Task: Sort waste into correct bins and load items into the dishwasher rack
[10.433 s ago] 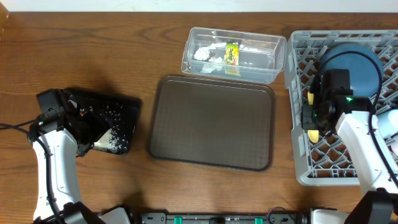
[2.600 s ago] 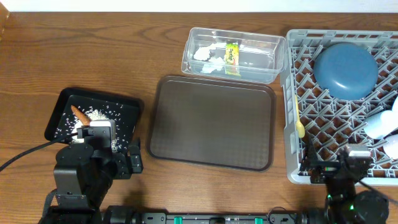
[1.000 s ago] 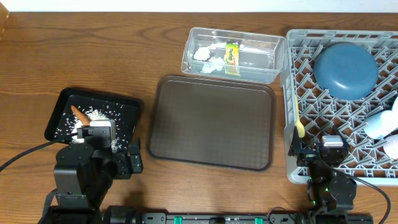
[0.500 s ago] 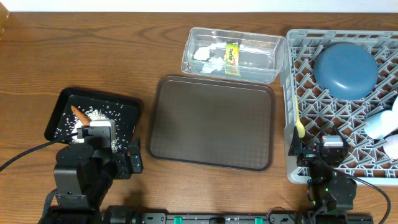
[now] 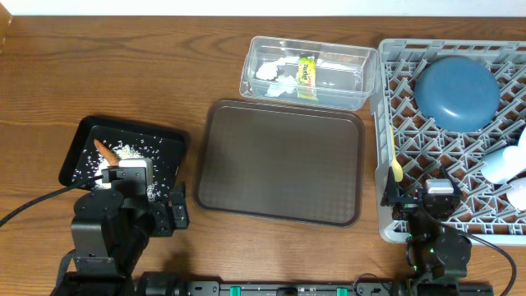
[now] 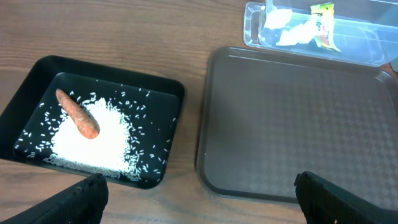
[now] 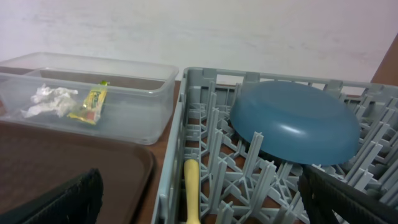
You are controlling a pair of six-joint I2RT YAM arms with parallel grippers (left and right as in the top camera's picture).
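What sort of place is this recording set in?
Probably a lab tabletop staged as a dish-clearing station, not a real kitchen: a wooden table holds a dishwasher rack with a blue bowl, a tray, a clear bin of wrappers and a black bin of rice.

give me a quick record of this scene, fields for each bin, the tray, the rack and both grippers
black bin: left of the tray; holds rice and a carrot
clear bin: behind the tray; holds crumpled paper and a yellow wrapper
brown tray: centre of the table, nothing on it
dish rack: right side; holds a blue bowl and a yellow utensil
left gripper: open, holding nothing
right gripper: open, holding nothing, at the rack's near edge
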